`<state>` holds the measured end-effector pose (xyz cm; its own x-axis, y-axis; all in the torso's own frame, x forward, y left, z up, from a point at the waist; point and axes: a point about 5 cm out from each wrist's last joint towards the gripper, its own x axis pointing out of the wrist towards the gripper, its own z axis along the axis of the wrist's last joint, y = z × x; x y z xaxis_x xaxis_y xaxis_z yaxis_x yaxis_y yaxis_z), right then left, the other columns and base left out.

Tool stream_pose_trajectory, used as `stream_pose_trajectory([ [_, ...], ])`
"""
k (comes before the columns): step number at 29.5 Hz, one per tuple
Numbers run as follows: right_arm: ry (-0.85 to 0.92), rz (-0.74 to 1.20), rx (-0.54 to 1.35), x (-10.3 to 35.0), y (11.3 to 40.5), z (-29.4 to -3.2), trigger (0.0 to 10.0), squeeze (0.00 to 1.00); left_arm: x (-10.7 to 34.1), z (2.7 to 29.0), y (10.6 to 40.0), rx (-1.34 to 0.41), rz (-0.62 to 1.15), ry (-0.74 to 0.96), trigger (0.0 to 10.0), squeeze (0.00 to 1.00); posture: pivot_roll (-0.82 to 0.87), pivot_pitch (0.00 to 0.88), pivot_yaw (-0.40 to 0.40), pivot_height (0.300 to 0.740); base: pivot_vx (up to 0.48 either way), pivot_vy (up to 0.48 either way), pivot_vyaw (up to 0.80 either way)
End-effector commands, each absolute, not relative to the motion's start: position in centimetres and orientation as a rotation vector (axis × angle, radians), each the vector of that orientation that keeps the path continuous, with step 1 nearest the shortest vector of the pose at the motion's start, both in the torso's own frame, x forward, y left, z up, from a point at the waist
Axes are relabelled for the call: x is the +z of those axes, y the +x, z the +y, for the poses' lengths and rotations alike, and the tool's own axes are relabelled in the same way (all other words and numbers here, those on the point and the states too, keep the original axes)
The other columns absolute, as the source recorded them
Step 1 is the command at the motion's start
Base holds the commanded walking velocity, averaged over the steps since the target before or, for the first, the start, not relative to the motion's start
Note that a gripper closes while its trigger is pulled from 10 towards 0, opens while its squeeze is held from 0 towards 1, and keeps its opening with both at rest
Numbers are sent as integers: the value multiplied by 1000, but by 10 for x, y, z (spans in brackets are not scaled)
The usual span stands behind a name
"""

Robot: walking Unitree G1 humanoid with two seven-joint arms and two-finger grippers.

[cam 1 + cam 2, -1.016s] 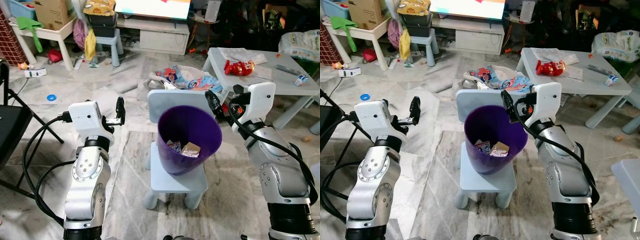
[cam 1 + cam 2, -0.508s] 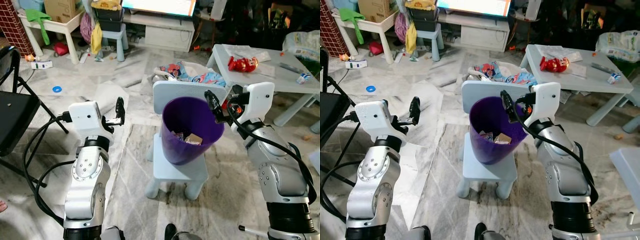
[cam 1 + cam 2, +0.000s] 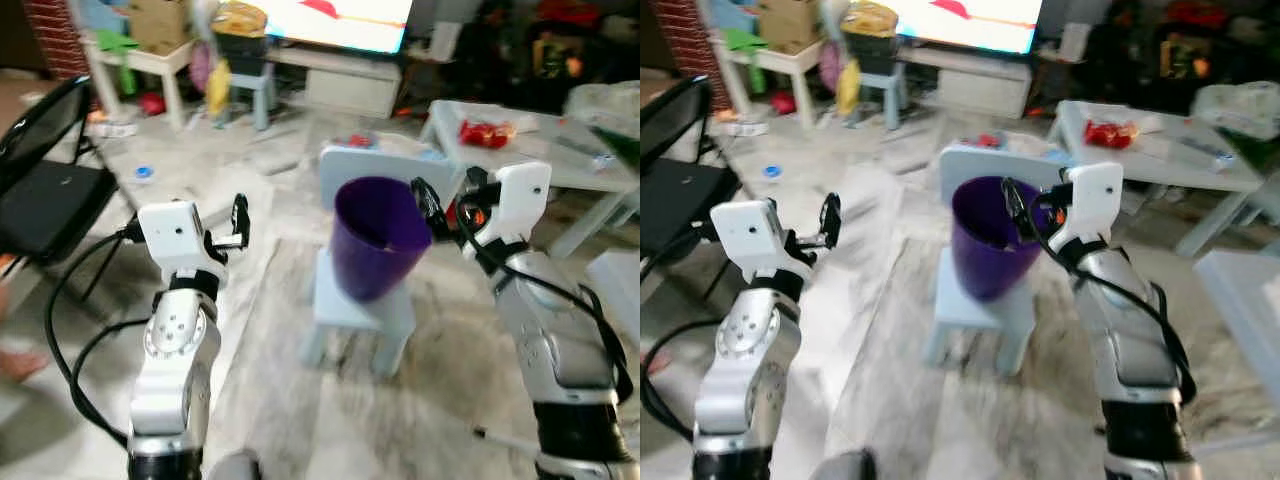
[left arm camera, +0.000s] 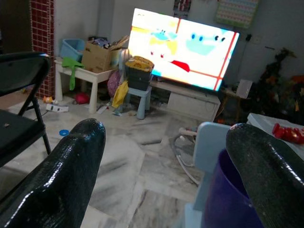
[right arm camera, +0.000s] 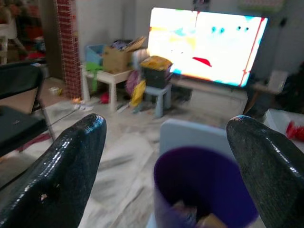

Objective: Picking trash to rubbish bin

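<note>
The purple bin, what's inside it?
In the right wrist view, the purple bin holds a couple of small pieces of trash near the bottom, too blurred to name. From the head views, its front wall hides the inside. It stands on a small pale blue chair.

The bin (image 3: 378,235) is set on a chair (image 3: 358,305) at 12 o'clock, a table (image 3: 545,150) at 2 o'clock

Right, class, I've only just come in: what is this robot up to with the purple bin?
The robot faces a purple plastic rubbish bin standing on a small pale blue chair. Both arms are raised, the left gripper off to one side of the bin and the right gripper beside its rim; both are open and hold nothing. Some bits of trash lie inside. The head views are blurred.
</note>
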<state>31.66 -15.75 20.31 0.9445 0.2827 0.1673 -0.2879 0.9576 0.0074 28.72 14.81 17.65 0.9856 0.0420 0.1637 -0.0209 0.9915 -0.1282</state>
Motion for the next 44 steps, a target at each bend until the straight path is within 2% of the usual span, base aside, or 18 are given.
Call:
stream_pose_trajectory([
  [1, 19, -167, 264, 203, 315, -166, 10000, 0, 181, 142, 289, 9, -180, -133, 10000, 0, 20, 76, -118, 740, -292, 0, 0],
  [27, 46, -172, 223, 201, 317, -172, 10000, 0, 174, 143, 287, 5, -169, -109, 10000, 0, 24, 67, -117, 740, -288, 0, 0],
  [36, 125, -40, 182, 156, 304, -172, 10000, 0, 151, 158, 285, 21, -124, -31, 10000, 0, 48, 0, -77, 740, -28, 0, 0],
  [44, 90, -3, 142, 135, 292, -183, 10000, 0, 128, 154, 280, -12, -113, 20, 10000, 0, 42, 0, -71, 740, 0, 0, 0],
])
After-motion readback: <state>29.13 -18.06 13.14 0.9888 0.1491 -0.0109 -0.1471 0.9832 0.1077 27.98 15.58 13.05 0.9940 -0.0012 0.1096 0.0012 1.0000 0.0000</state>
